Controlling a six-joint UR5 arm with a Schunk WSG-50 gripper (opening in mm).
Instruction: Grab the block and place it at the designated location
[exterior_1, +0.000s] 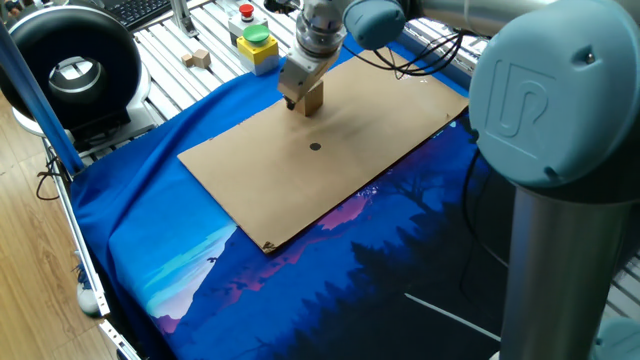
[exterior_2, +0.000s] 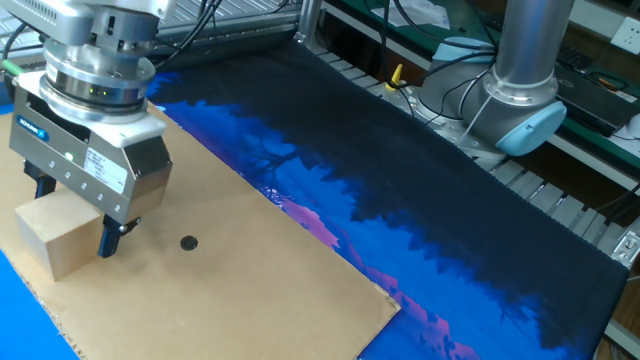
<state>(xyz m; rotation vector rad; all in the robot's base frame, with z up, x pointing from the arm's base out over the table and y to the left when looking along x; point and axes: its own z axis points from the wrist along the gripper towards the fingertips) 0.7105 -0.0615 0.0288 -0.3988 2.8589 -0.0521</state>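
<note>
The block (exterior_1: 313, 98) is a light-tan wooden cube low over the far-left part of the brown cardboard sheet (exterior_1: 300, 190). My gripper (exterior_1: 303, 101) points down at a slight tilt with a finger on either side of the block and is shut on it. In the other fixed view the block (exterior_2: 55, 240) sits between the dark fingertips (exterior_2: 108, 238) of the gripper (exterior_2: 77, 215), at or just above the cardboard (exterior_2: 250, 290); I cannot tell which. The designated location, a small dark dot (exterior_1: 315, 147), lies nearer the camera than the block, and to the block's right in the other view (exterior_2: 188, 242).
The cardboard lies on a blue printed cloth (exterior_1: 300, 290). A yellow box with green and red buttons (exterior_1: 255, 45), a smaller pale cube (exterior_1: 198, 58) and a black round device (exterior_1: 70, 65) stand beyond the cloth. The arm's grey base (exterior_2: 520, 90) is at the right.
</note>
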